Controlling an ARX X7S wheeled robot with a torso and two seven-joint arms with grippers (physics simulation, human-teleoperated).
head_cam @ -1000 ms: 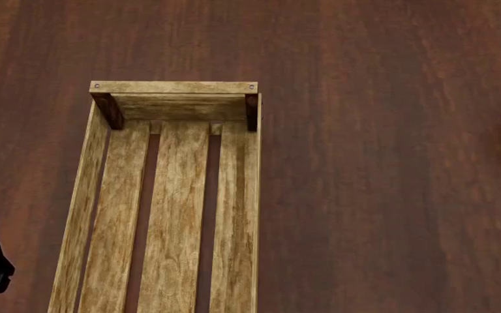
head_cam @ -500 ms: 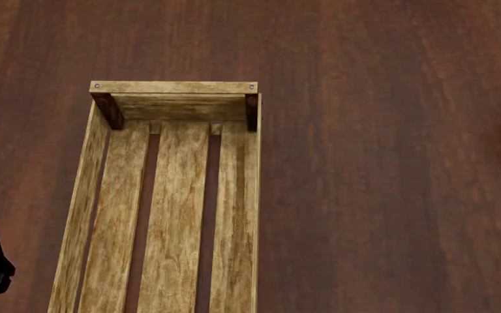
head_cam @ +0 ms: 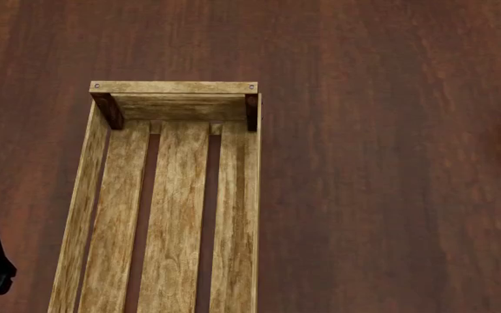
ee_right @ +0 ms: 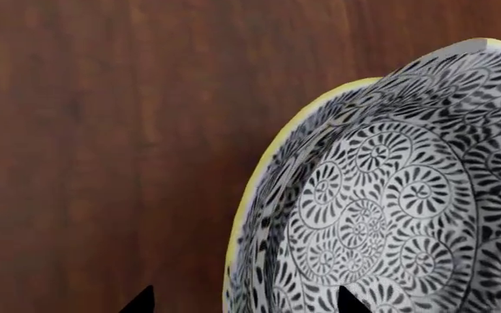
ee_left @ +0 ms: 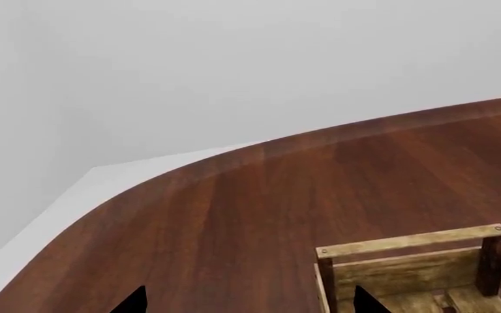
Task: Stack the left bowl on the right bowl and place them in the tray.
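- Table (head_cam: 390, 195): dark reddish-brown wood, filling the head view.
- Tray (head_cam: 174, 87): pale weathered crate with slatted bottom and dark corner posts, lying left of centre on the table; no bowl inside the visible part.
- Bowl (ee_right: 390, 208): black-and-white spiral pattern, yellow rim, resting on the table directly beneath the right wrist camera.
- Right gripper (ee_right: 242, 301): only two dark fingertips visible, spread apart; one over bare table, the other over the bowl's interior.
- Left gripper (ee_left: 246, 303): fingertips spread, to the left of the tray's long left side, holding nothing.
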